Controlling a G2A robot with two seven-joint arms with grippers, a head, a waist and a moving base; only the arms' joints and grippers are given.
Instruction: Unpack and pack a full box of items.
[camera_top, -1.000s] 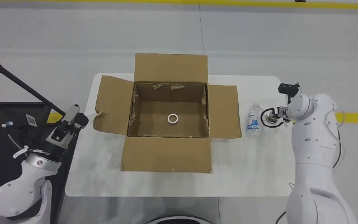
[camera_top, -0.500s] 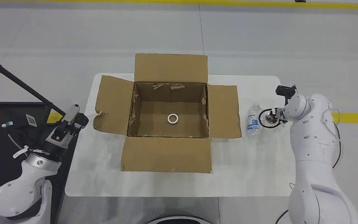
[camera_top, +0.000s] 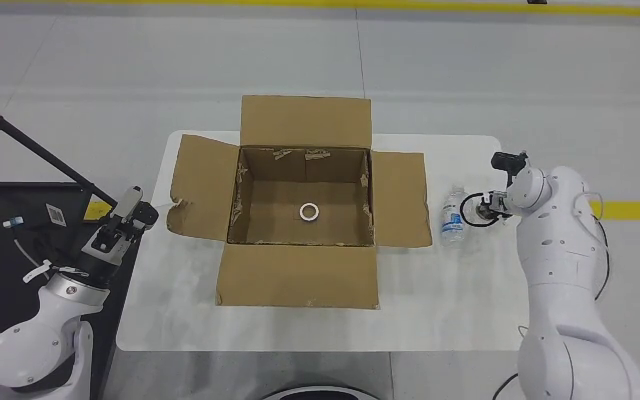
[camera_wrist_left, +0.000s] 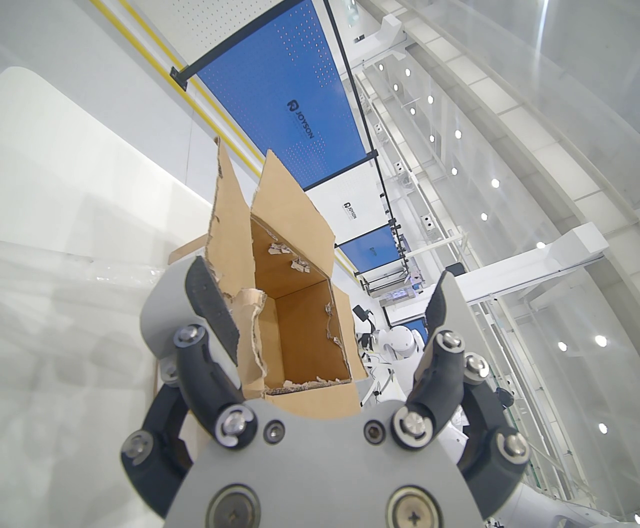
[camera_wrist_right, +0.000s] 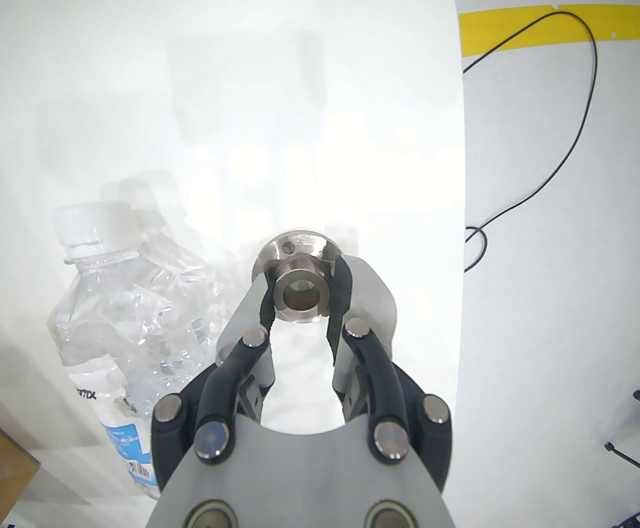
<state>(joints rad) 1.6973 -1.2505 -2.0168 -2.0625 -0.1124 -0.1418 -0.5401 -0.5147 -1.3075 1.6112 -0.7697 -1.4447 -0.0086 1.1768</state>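
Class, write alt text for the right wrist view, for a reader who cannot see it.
The right end effector is shut on a flanged metal bushing over a white table. A crumpled clear plastic water bottle lies beside it, and a black cable trails over the floor past the table edge.

The right gripper (camera_wrist_right: 302, 295) has a grey plate, black linkages and silver screws (its arm (camera_top: 556, 250) is glossy white).

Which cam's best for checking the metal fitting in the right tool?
Right wrist view: the metal fitting sits close up, pinched between the pads of the right tool, flange and bore plain. Top view gives just a small dark speck at that arm's tip beside the water bottle. Left wrist view faces the cardboard box.
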